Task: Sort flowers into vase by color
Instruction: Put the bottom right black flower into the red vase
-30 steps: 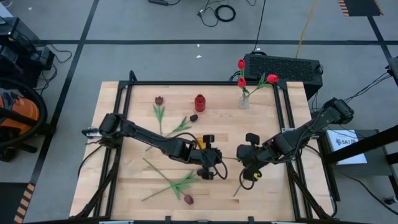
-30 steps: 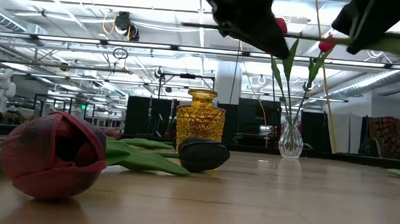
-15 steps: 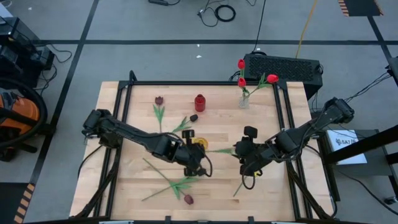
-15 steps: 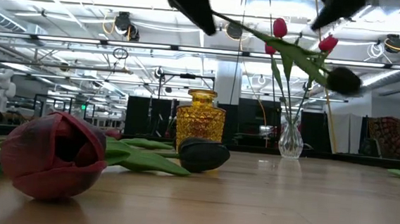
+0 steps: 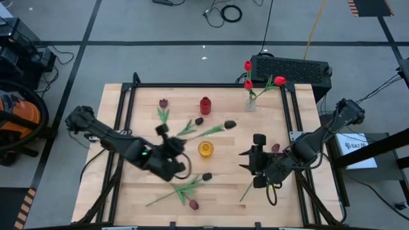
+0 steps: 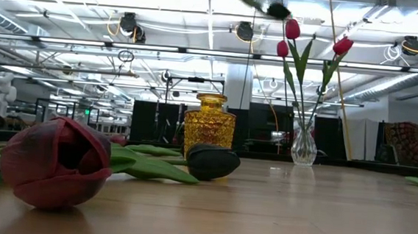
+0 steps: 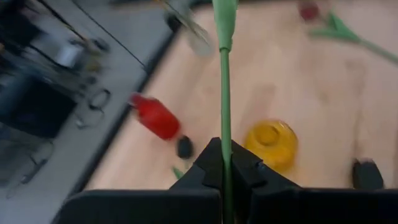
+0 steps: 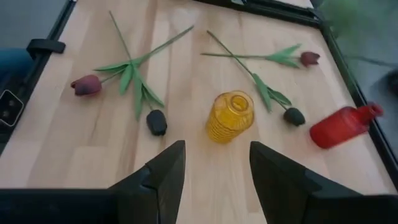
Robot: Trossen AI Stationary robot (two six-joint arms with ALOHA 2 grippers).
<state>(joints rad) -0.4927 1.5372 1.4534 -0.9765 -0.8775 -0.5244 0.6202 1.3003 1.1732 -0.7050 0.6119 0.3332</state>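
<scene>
Your left gripper, left of the yellow vase, pinches a green stem between shut fingers, so the near-black tulip juts out beyond the fingertips, its dark head aloft above the table just past that vase, probably for lowering in. Your right gripper waits to the right of the vase with its jaws parted and empty. Farther right at the back, the clear vase holds the red tulips.
</scene>
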